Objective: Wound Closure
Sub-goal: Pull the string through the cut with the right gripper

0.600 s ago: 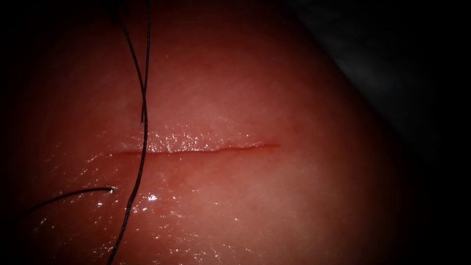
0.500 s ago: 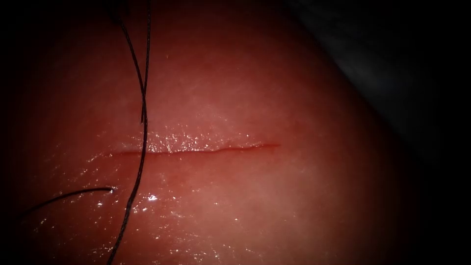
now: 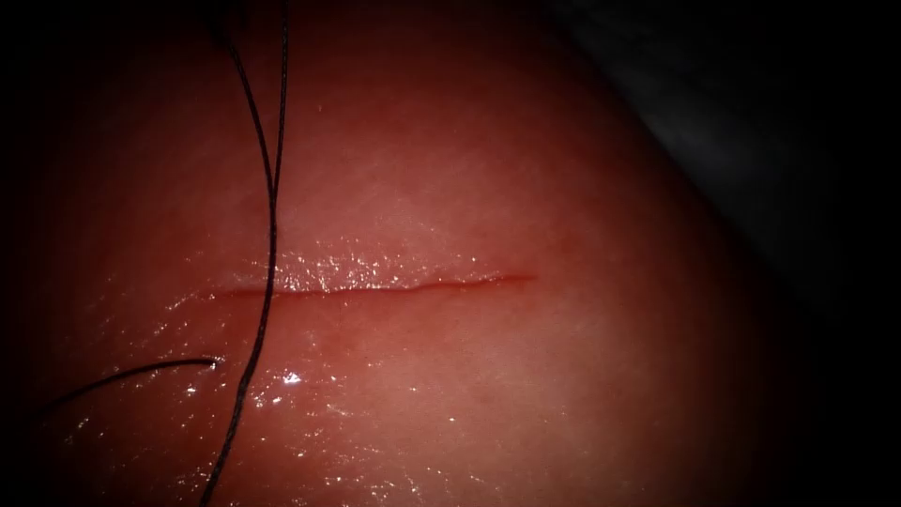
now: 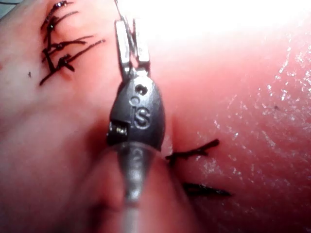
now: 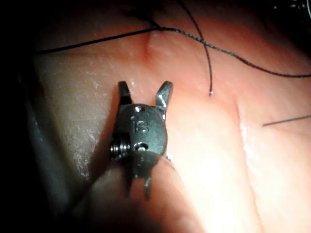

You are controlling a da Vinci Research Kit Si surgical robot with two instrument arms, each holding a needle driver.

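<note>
Pincer of the left arm's grey metal needle driver (image 4: pixel 130 41) is holding its two slim jaws slightly apart at the dark braided thread (image 4: pixel 118 9), which is meeting the jaw tips as a thin strand; how much of it is lying between the jaws is hard to tell. This tool is hanging over the glistening pink-red pork tissue (image 4: pixel 252 121), with a cluster of dark knotted stitches with short cut ends (image 4: pixel 60 51) showing to one side of it and two more short dark stitch ends (image 4: pixel 192 153) sitting just beside its wrist. Pincer of the right arm's needle driver (image 5: pixel 146 90) is standing with its jaws spread wide apart and is gripping nothing; it is hovering over pale tissue (image 5: pixel 204 160), near the thread (image 5: pixel 209 48) but apart from it, and one strand is ending in a loose tip (image 5: pixel 210 92) just beside the open jaws. From the endoscope, the thread (image 3: pixel 272 216) is running down the tissue (image 3: pixel 526 394) as a long curve and is crossing the thin red horizontal cut (image 3: pixel 375 286) near the cut's left end. A second dark strand of thread (image 3: pixel 141 371) is lying on the wet surface below the cut, at its left, its tip stopping close to the long strand without touching it.
</note>
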